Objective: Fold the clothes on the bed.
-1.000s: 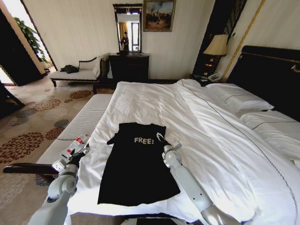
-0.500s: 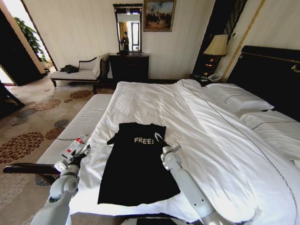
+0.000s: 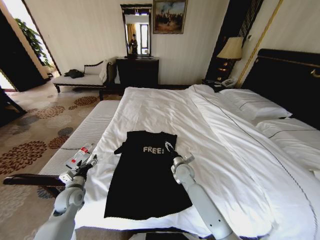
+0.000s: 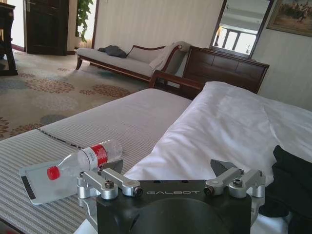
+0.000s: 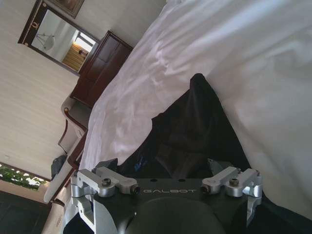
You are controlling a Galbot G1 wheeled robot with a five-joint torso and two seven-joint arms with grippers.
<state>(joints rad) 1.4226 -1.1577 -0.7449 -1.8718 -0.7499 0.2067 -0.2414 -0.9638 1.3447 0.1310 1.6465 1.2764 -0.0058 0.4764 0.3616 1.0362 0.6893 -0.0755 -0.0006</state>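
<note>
While it all sits flat: the black T-shirt [image 3: 147, 175] lies spread on the bed [image 3: 225, 150], "FREE!" lettering up, near the foot-side edge.
Right end effector [image 3: 170, 148]: released, jaws apart, right at the shirt's right sleeve; from the right wrist view it hovers just over the black fabric [image 5: 195, 131].
Left end effector [image 3: 90, 161]: released too, fingers spread, off the shirt's left side over the bed's edge, near the striped bench [image 3: 82, 135].
Bottle [image 4: 80, 161]: clear plastic with a red label and cap, lying on its side on a flat card on that bench, just beside the left end effector [image 4: 171, 179].
</note>
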